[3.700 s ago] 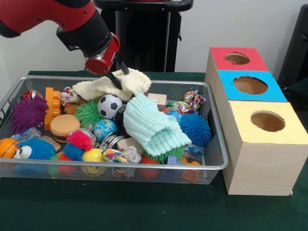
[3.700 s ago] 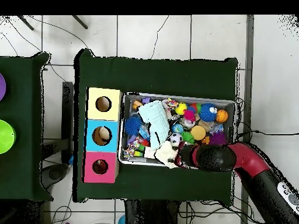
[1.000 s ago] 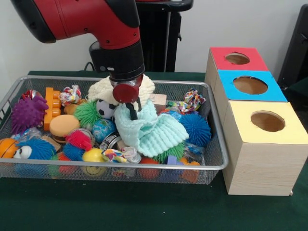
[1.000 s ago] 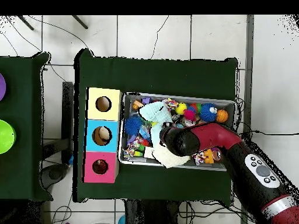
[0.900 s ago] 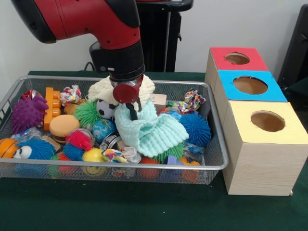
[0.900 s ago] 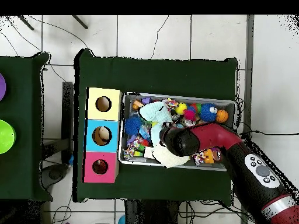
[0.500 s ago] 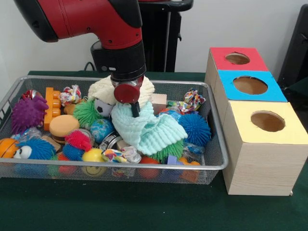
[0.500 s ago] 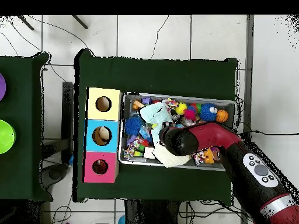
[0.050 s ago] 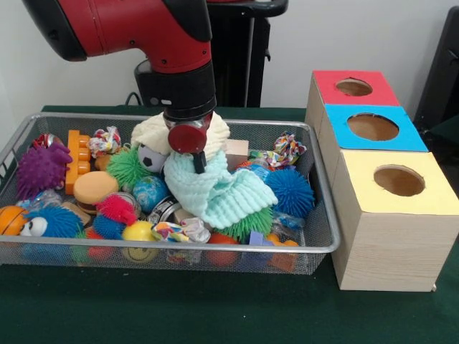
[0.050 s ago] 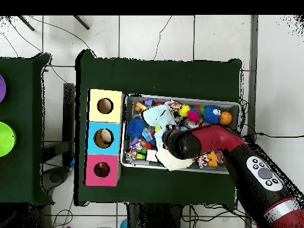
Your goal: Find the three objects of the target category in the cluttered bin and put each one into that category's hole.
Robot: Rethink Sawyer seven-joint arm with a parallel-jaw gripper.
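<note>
White wall (image 9: 344, 32) behind; white tiled floor (image 10: 154, 35) with cables; green-covered table (image 10: 160, 74); 2nd green table (image 10: 24, 178) beside.

No legible text, label, brand, number or sign is found in either view. The three box tops (image 9: 366, 123) bear plain red, blue and yellow panels without lettering. The toys in the wire bin (image 9: 320, 240) carry patterns only. Small markings on the arm's grey panel (image 10: 263, 174) at lower right of the overhead view cannot be read.
</note>
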